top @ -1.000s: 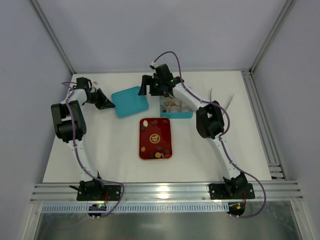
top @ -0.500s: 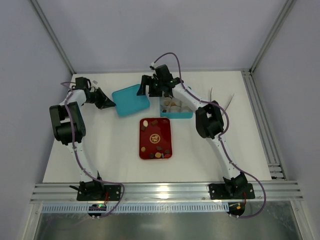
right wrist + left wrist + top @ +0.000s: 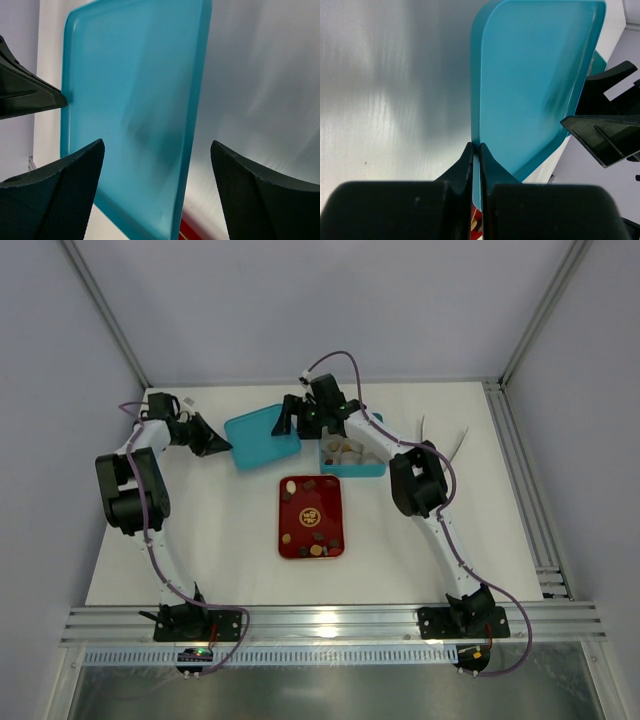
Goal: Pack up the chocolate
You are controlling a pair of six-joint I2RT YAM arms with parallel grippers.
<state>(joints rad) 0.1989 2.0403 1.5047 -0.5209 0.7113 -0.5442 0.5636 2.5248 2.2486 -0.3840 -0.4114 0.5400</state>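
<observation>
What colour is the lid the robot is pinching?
The lid is plain turquoise, clearest in the left wrist view.

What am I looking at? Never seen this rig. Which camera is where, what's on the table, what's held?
It is a robot with a left arm and a right arm, bolted at the near edge of a white table. The wide picture comes from a fixed camera above and behind them. The other two come from a camera on each wrist, looking past that arm's own fingers.

On the table are a red tray with small chocolates scattered on it, and a teal box holding pale paper cups.

The left gripper is shut on one edge of a teal lid. The right gripper is open at the lid's opposite side, gripping nothing.
</observation>
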